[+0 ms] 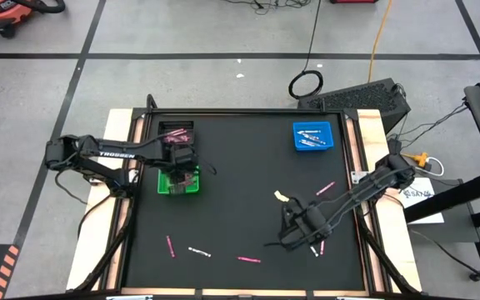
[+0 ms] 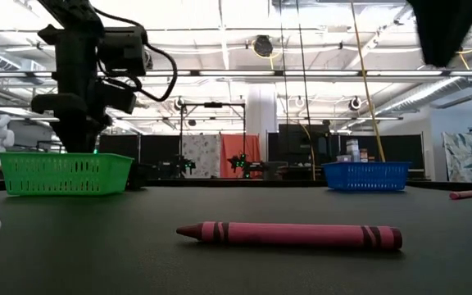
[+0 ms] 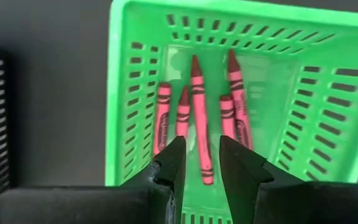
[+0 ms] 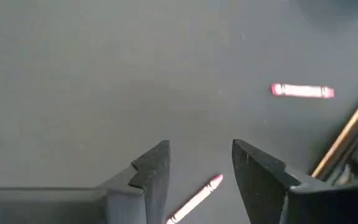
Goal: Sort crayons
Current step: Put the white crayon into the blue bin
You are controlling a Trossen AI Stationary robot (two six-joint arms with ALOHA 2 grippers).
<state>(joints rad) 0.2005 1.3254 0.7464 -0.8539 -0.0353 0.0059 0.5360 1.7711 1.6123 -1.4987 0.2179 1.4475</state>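
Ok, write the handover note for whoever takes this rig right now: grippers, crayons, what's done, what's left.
Left gripper: open above the green basket, a red crayon lying in it between the fingers, not gripped.
Right gripper: open, well above the mat near the front right, a pale crayon beneath it.
Done: at least five red crayons in the green basket; some crayons in the blue basket.
Left: loose crayons on the mat, including pink ones along the front edge, a white one, and one beyond the right gripper.
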